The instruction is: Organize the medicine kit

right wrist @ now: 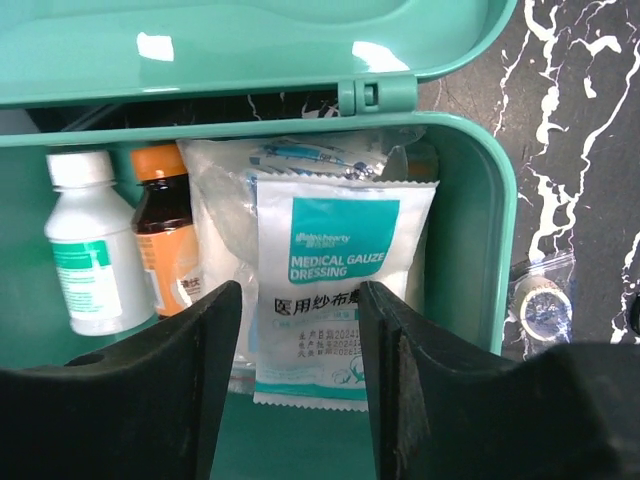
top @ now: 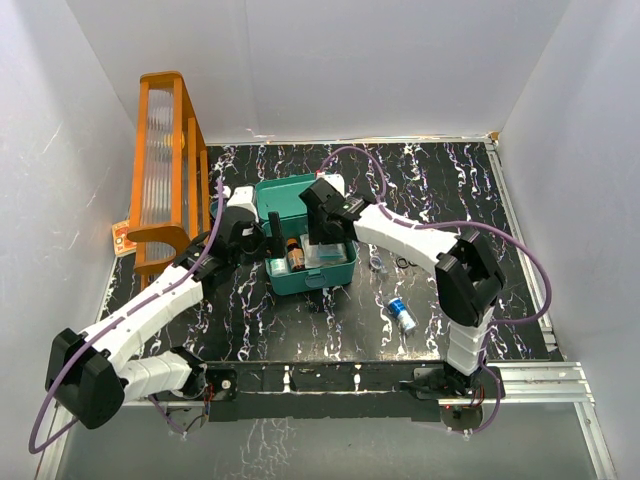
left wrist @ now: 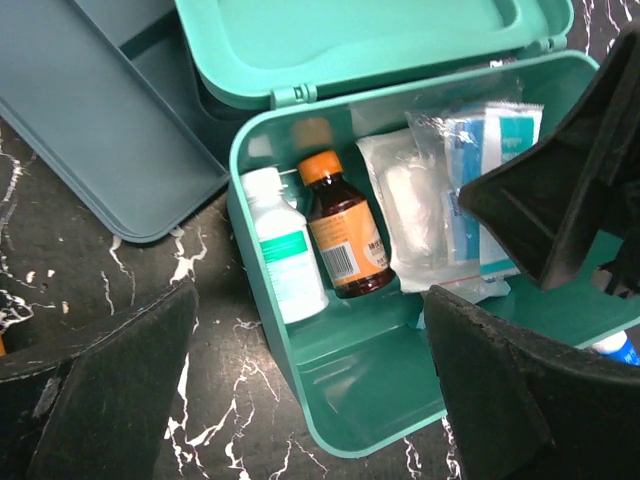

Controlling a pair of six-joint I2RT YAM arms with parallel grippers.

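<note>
Enclosure: plain matte white walls (top: pixel 400 60) on three sides. Table (top: pixel 300 330): flat black top veined in white, a marble pattern, with a bare aluminium rail (top: pixel 540 375) along the near edge.

Orange rack (top: pixel 165 160): tall glossy plastic frame with ribbed translucent panels, upright at the far left corner.

Medicine kit (top: pixel 312 278): smooth teal-green moulded plastic box with rounded corners, at mid-table a little left of centre. Lid (top: pixel 285 195) is hinged back to the far side, fully open. A flat, darker blue-teal tray (left wrist: pixel 100 110) lies to the left, partly beneath the opened lid.

Left gripper (top: pixel 268 243): jaws spread wide and holding nothing, over the kit's left side. Right gripper (right wrist: pixel 300 290): black fingers parted over the right half of the open box, above a packet. No grip on it is visible.

Contents, left to right:
- white plastic bottle (left wrist: pixel 283 250) with a green label
- amber bottle (left wrist: pixel 345 235) with an orange cap, lying flat beside the white bottle, both caps toward the hinge
- clear crinkled bags of white gauze (left wrist: pixel 415 210)
- white-and-teal sachet (right wrist: pixel 340 290) printed "medical gauze dressing", lying on top

On the table right of the kit:
- small clear zip bag (right wrist: pixel 540 305) holding a round item
- small black rings (top: pixel 402 262) beside the bag
- small blue-and-silver cylinder (top: pixel 402 314) on its side, nearer than the others
</note>
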